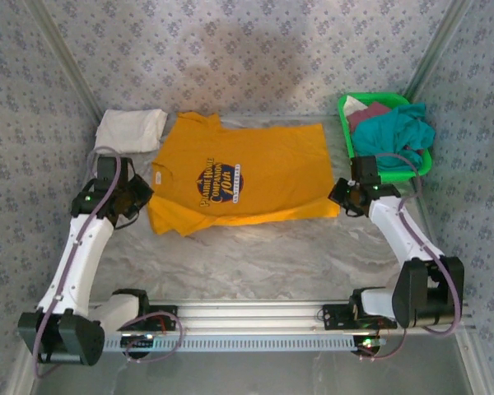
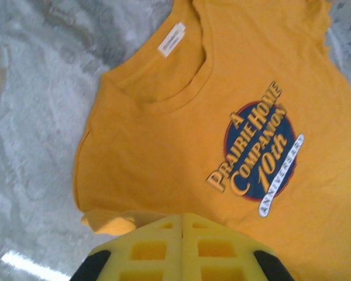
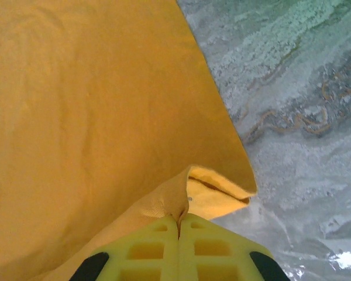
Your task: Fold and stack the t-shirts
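Top external view, from left to right: a folded white t-shirt (image 1: 130, 129) lies at the far left of the marbled grey surface (image 1: 255, 255), just beside a mustard t-shirt (image 1: 247, 173) spread flat in the middle with its print facing up, and a green basket (image 1: 344, 115) at the far right holds a maroon t-shirt (image 1: 369, 113) and a teal t-shirt (image 1: 395, 132). Left jaws are closed and empty above the mustard t-shirt's near left edge, by the sleeve. Right jaws are closed too, pinching its near right hem corner, where the cloth puckers between them.
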Robot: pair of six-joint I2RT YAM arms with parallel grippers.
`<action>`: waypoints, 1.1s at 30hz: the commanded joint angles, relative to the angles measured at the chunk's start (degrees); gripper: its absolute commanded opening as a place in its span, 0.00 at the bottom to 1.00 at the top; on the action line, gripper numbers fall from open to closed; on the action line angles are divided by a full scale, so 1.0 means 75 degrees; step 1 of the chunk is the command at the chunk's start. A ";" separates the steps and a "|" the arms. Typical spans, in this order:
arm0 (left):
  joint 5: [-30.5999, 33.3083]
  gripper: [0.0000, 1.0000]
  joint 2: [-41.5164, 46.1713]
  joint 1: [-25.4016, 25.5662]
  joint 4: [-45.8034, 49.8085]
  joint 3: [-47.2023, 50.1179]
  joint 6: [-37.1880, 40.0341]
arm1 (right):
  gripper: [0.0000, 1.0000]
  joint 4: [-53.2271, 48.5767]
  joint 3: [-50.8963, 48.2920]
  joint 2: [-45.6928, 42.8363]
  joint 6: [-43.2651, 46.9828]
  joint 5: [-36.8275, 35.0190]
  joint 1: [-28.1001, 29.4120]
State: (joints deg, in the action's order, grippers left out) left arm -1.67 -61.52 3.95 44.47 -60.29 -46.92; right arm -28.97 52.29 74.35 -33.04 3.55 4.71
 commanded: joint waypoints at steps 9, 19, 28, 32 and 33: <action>-0.0381 0.00 -0.1475 -0.0199 -0.0460 -0.0943 0.1019 | 0.00 0.0238 0.0525 0.1028 0.0245 -0.0147 -0.0120; -0.0500 0.00 -0.2426 -0.0215 -0.0509 -0.1759 0.1390 | 0.00 0.0413 0.0634 0.1421 0.0189 -0.0269 -0.0280; -0.0673 0.00 -0.3564 -0.0170 -0.0195 -0.2770 0.1854 | 0.00 0.0669 0.0778 0.1993 0.0152 -0.0185 -0.0330; -0.0435 0.00 -0.3736 -0.0179 -0.0098 -0.3063 0.1942 | 0.00 0.0666 0.0885 0.2043 0.0122 -0.0126 -0.0308; -0.0396 0.00 -0.3739 -0.0178 -0.0100 -0.3129 0.1945 | 0.00 0.0643 0.0919 0.2040 0.0117 -0.0119 -0.0311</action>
State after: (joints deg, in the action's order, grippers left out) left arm -5.89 -89.73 2.63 42.33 -80.75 -34.04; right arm -24.36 56.97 89.52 -32.08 3.20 2.63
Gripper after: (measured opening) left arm 0.043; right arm 0.056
